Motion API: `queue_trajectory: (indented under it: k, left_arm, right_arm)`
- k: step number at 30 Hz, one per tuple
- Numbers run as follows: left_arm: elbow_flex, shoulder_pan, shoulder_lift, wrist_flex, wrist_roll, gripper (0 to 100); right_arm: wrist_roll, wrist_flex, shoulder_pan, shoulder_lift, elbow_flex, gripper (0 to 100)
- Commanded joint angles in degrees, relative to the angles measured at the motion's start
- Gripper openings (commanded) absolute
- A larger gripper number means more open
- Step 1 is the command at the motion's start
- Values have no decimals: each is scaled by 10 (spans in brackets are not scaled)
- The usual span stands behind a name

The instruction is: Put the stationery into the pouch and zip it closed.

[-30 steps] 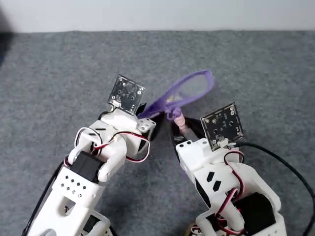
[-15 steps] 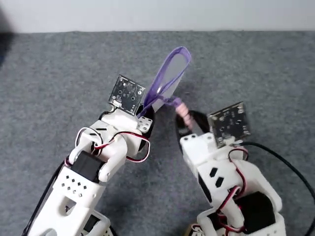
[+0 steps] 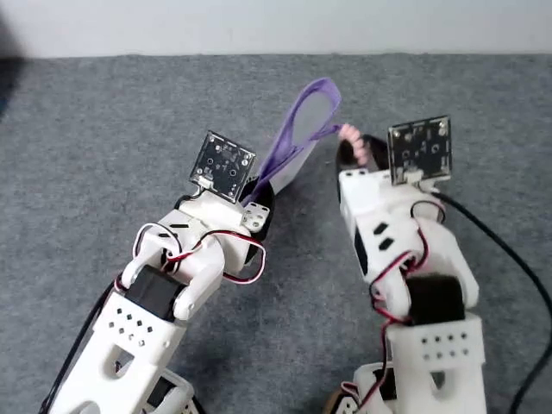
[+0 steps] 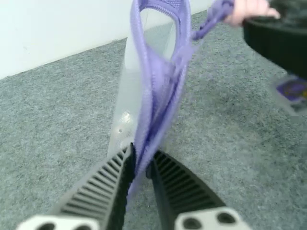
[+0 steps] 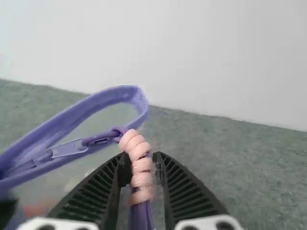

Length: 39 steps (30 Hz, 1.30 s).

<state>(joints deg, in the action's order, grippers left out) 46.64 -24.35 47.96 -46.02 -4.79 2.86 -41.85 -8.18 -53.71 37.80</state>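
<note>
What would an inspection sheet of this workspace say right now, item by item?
Surface: grey carpet-like mat.
Job's things: clear pouch with a purple zip, held upright, zip open; pink coiled pull on its slider; stationery not identifiable.
Clutter: small purple item near the right gripper, too blurred to name.
Grippers: left gripper shut on the pouch's edge; right gripper shut on the pink coiled pull.
Cables: red and white wires on both arms; black cable trailing from the right arm.
Surroundings: white wall behind the mat.

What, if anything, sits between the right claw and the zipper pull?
Nothing visible. The right claw is shut on the pink coiled pull, joined to the purple pouch that the left claw clamps.
</note>
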Motion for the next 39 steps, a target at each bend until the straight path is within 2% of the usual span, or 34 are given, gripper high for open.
queue_trajectory:
  k: [1,6,15,20,24,27,29,31,34,39]
  left_arm:
    - [-9,2,21,1,-16,9]
    - [-4,0,60,-1,-16,9]
    - [-5,1,88,-64,-33,9]
    - [-8,1,86,-61,-44,10]
    - [-10,-11,87,-51,-44,34]
    - [-14,-36,89,-38,-47,158]
    - [-26,-55,86,-33,-78,263]
    - [-44,-75,84,-33,-100,327]
    - [-58,-102,84,-33,-104,321]
    - [-71,-107,84,-32,-105,311]
  right_arm:
    - [5,61,47,35,-18,7]
    - [9,128,59,87,-18,7]
    - [10,227,102,193,-29,7]
    - [6,192,85,196,-76,7]
    - [5,111,49,164,-102,7]
    - [5,66,17,131,-104,7]
    - [6,46,-2,108,-104,7]
    - [8,30,-18,89,-104,7]
    - [10,14,-35,71,-105,7]
    - [51,8,-53,57,-105,7]
